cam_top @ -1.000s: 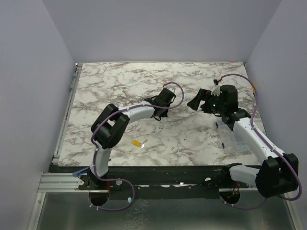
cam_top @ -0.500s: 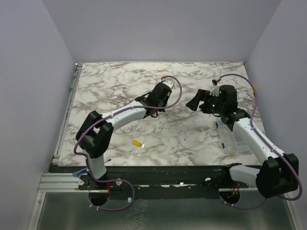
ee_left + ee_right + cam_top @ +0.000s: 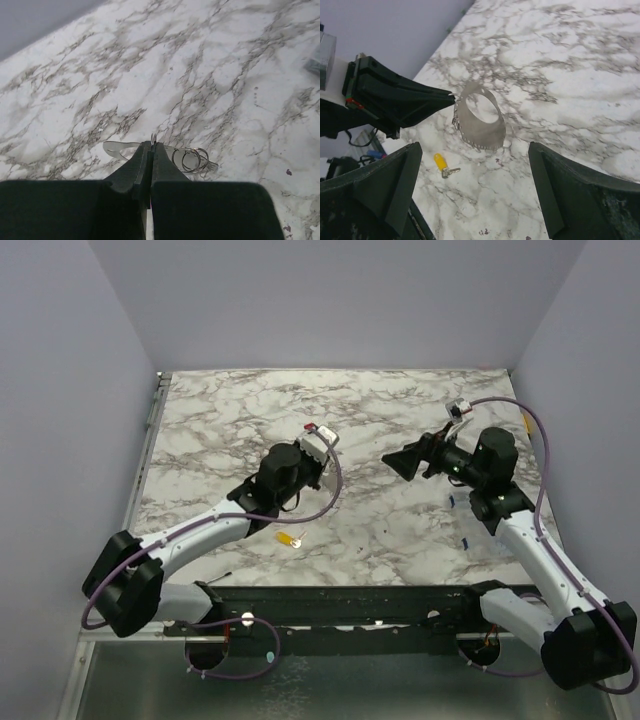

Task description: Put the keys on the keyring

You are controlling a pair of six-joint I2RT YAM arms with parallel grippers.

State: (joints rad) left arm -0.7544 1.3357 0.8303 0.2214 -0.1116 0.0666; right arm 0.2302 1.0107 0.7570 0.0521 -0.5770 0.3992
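Observation:
My left gripper (image 3: 152,145) is shut on the edge of the keyring, a thin grey hoop (image 3: 484,135) that hangs from its fingertips above the table. A few small wire rings (image 3: 192,159) dangle beside it. In the top view the left gripper (image 3: 308,462) is at mid-table. The key (image 3: 290,538), with its yellow head and small metal end, lies loose on the marble near the front, also seen as the key (image 3: 442,164) in the right wrist view. My right gripper (image 3: 403,461) stands open, facing the hoop from the right, nothing between its fingers (image 3: 385,185).
The marble table (image 3: 400,530) is walled by lilac panels on three sides. A clear plastic box (image 3: 480,528) lies by the right arm. A metal rail (image 3: 140,615) runs along the near edge.
The left arm's elbow has swung out toward the near left, and its shut gripper has risen. The right gripper has tilted and shifted slightly toward it, still open.

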